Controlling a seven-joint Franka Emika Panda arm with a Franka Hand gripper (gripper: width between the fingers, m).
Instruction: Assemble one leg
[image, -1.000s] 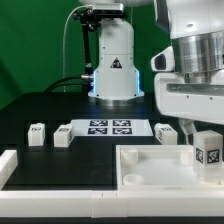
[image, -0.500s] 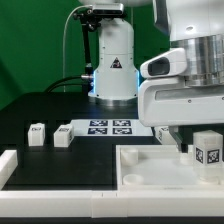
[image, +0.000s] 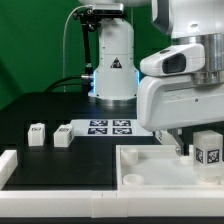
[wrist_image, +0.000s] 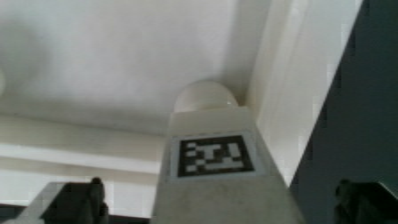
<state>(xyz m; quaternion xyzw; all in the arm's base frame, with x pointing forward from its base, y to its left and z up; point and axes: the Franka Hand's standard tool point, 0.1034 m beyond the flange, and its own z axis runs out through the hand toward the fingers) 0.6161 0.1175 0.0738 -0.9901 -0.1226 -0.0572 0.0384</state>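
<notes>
- The leg (wrist_image: 217, 150): a stubby white block, rounded at its far end, with a square black-and-white tag on the face toward the wrist camera.
- It stands on the white tray part (image: 150, 168), at the exterior view's right.
- The gripper (wrist_image: 222, 205) is spread wide, fingers (wrist_image: 79, 200) flanking the leg, neither touching it.

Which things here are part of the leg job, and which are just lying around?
In the job: tagged leg; open gripper; large white square part.
Lying about: three spare legs; marker board.
</notes>
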